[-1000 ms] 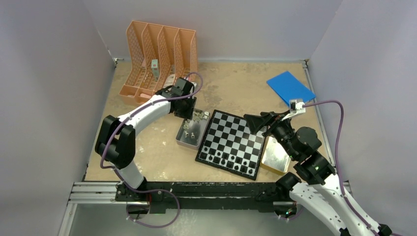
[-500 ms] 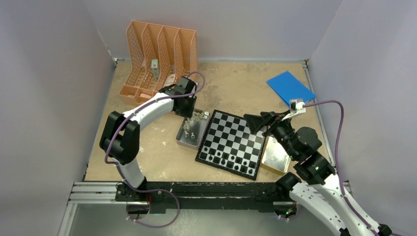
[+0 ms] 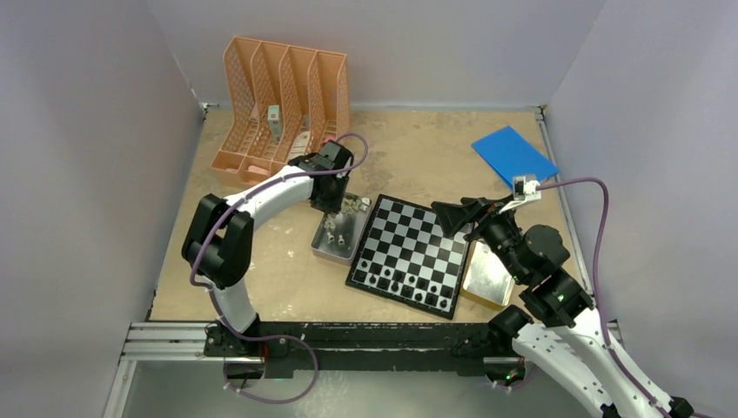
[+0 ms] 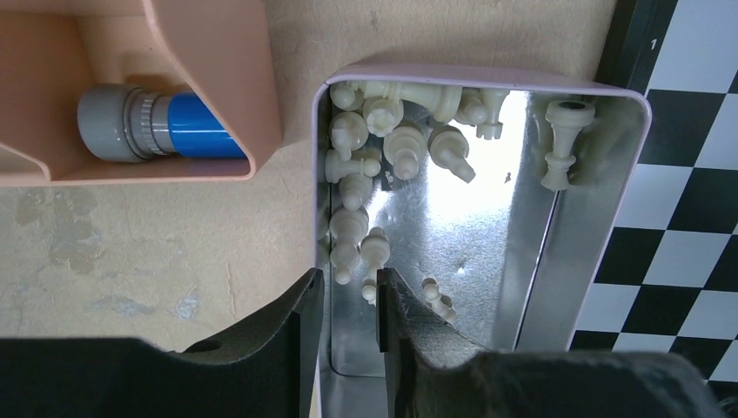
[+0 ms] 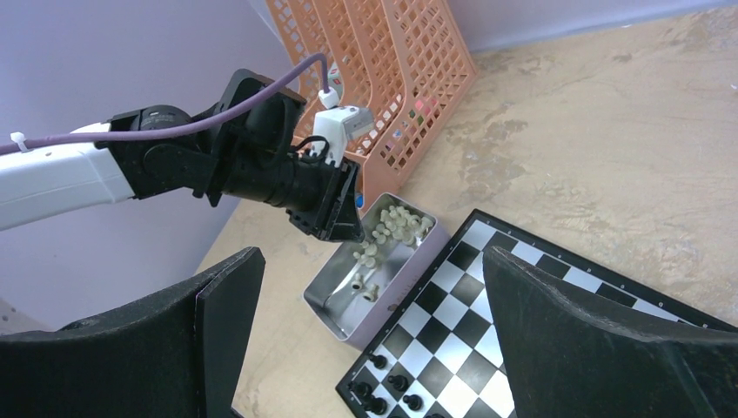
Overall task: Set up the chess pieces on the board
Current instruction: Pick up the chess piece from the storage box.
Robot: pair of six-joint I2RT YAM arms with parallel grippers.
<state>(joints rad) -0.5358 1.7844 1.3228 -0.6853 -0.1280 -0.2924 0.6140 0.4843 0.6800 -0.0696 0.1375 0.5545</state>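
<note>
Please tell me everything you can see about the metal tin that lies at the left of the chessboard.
The metal tin is a shallow, shiny rectangular tray with rounded corners and low walls, open on top, lying flat on the table close beside the left edge of the chessboard. White chess pieces lie heaped at its far end; the near part is mostly bare. The left gripper, narrowly open, seems to straddle its outer wall.

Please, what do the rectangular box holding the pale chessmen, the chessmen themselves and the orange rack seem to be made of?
Shiny rectangular tin: likely thin sheet metal; its bare floor reflects the light like a mirror.
Pale cream chess pieces: probably moulded plastic, smooth and slightly glossy; the look alone does not settle it.
Peach-orange lattice file rack: plastic, matte, with moulded grid walls.
</note>
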